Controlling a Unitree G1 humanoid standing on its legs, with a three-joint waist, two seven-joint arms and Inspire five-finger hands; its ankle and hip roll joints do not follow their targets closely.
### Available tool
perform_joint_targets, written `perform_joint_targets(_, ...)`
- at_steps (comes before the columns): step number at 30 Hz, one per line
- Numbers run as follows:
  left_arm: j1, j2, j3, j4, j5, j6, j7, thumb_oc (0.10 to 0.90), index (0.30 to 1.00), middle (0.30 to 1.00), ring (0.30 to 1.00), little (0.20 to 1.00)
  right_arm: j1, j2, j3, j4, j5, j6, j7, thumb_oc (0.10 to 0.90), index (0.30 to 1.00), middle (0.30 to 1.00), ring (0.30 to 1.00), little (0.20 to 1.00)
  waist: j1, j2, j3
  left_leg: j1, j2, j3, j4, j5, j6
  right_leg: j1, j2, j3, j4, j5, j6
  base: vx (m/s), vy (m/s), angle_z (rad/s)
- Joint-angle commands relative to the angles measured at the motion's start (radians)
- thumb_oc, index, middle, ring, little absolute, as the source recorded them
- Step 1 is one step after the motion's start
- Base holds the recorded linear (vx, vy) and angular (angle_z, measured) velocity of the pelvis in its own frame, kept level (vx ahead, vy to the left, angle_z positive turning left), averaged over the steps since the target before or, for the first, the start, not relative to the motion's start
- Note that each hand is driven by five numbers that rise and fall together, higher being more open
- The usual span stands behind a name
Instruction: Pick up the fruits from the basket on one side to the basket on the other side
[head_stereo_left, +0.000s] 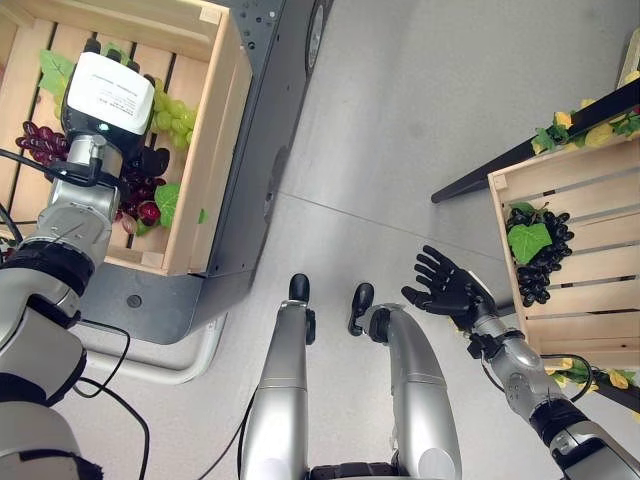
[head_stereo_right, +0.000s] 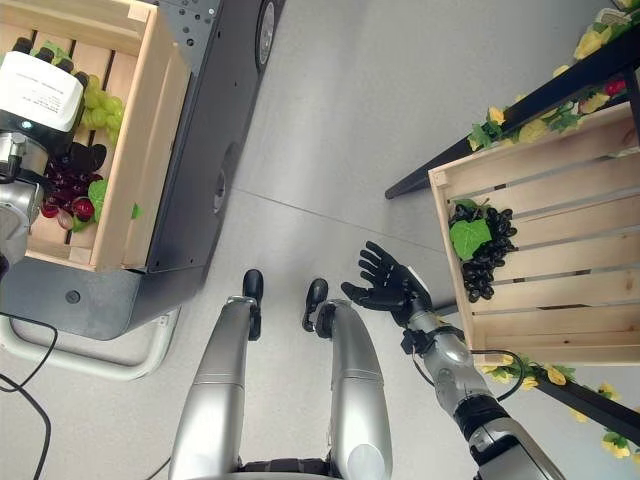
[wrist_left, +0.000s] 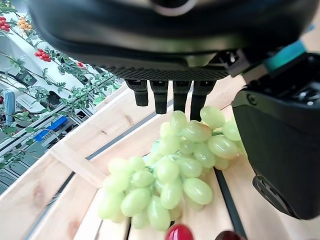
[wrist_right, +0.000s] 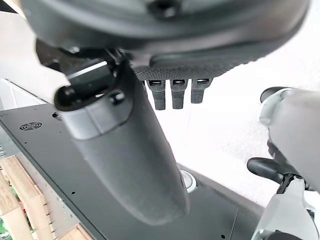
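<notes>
Your left hand (wrist_left: 170, 97), fingers apart above the loose green grape bunch (wrist_left: 172, 175) in the slatted wooden crate (head_stereo_left: 215, 150), may pinch off single grapes or snag the neighbouring dark red grapes (head_stereo_left: 140, 200) unless you close on the stem.

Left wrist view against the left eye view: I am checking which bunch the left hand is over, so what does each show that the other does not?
The left wrist view alone shows the left hand's straight fingers hanging just above the green grapes, apart from them.

The left eye view alone shows the dark grapes already lying in the right crate, the open right hand held over the floor, and the red grapes as a whole bunch.

Both show the green grapes and the left crate holding them.
</notes>
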Motion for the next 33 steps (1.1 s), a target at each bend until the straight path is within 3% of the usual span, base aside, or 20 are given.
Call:
perform_joint_targets(1,-0.089,0.082,0.017,0.012,0.003,-0.026,0.02,0.8,0.9,0.9,0.9,0.9,0.061,-0.005,-0.04,-0.081,0.056,-0.098,0.049,0.8,0.9,0.9,0.9,0.9,0.011,-0.011,-0.014,0.077,-0.008,0.068,-0.034,-0.075,0.019,0.08,0.023,0.023,-0.041,0.049,0.069,0.0,-0.003,-0.05)
perform_joint_targets(4,-0.089,0.077,0.01,0.014,0.024,-0.055,-0.014,0.8,0.9,0.9,0.9,0.9,0.064,-0.002,-0.041,-0.081,0.062,-0.106,0.055,0.8,0.9,0.9,0.9,0.9,0.008,-0.018,-0.014,0.071,-0.005,0.065,-0.034,-0.077,0.023,0.073,0.026,0.023,-0.039,0.049,0.07,0.0,0.0,-0.06)
perform_joint_targets(7,-0.086,0.067,-0.002,0.036,-0.011,-0.085,-0.133,0.8,0.9,0.9,0.9,0.9,0.06,-0.003,-0.042,-0.088,0.062,-0.117,0.06,0.8,0.9,0.9,0.9,0.9,0.003,-0.023,-0.014,0.064,-0.002,0.066,-0.034,-0.078,0.024,0.066,0.032,0.027,-0.043,0.053,0.072,-0.01,0.005,-0.01)
perform_joint_targets(11,-0.068,0.053,-0.015,0.063,-0.064,-0.059,-0.246,0.8,0.9,0.9,0.9,0.9,0.051,-0.006,-0.043,-0.106,0.076,-0.113,0.055,0.8,0.9,0.9,0.9,0.9,-0.001,-0.023,-0.014,0.06,-0.003,0.066,-0.038,-0.078,0.024,0.061,0.034,0.03,-0.042,0.053,0.074,0.0,0.002,-0.01)
perform_joint_targets(12,-0.069,0.05,-0.021,0.07,-0.07,-0.045,-0.262,0.66,0.691,0.691,0.691,0.691,0.048,-0.006,-0.043,-0.109,0.081,-0.113,0.056,0.8,0.9,0.9,0.9,0.9,-0.003,-0.022,-0.014,0.059,-0.003,0.067,-0.041,-0.077,0.024,0.06,0.034,0.03,-0.043,0.054,0.074,0.0,0.0,0.0)
perform_joint_targets(13,-0.068,0.044,-0.016,0.082,-0.065,-0.025,-0.284,0.4,0.3,0.3,0.3,0.3,0.044,-0.004,-0.043,-0.114,0.083,-0.112,0.055,0.8,0.9,0.9,0.9,0.9,-0.005,-0.021,-0.014,0.059,-0.003,0.069,-0.042,-0.076,0.024,0.058,0.033,0.032,-0.044,0.053,0.074,0.0,0.0,0.0)
perform_joint_targets(22,-0.082,0.05,-0.031,0.163,-0.018,0.074,-0.26,0.4,0.3,0.3,0.3,0.3,0.041,-0.017,-0.044,-0.13,0.117,-0.127,0.081,0.8,0.9,0.9,0.9,0.9,-0.014,-0.009,-0.014,0.088,-0.002,0.08,-0.062,-0.072,0.021,0.081,0.027,0.033,-0.062,0.053,0.071,-0.01,-0.003,-0.03)
perform_joint_targets(28,-0.06,0.051,-0.011,0.185,-0.018,0.071,-0.195,0.4,0.3,0.3,0.3,0.3,0.028,-0.019,-0.051,-0.138,0.136,-0.113,0.084,0.8,0.9,0.9,0.9,0.9,-0.013,0.006,-0.014,0.122,-0.006,0.087,-0.073,-0.069,0.016,0.112,0.023,0.034,-0.07,0.049,0.065,-0.02,-0.005,-0.05)
perform_joint_targets(33,-0.016,0.05,0.039,0.179,-0.084,0.025,-0.074,0.4,0.3,0.3,0.3,0.3,0.029,-0.03,-0.061,-0.152,0.127,-0.098,0.079,0.8,0.9,0.9,0.9,0.9,-0.016,0.028,-0.014,0.166,-0.009,0.1,-0.088,-0.068,0.014,0.148,0.014,0.041,-0.083,0.044,0.06,-0.01,0.021,0.01)
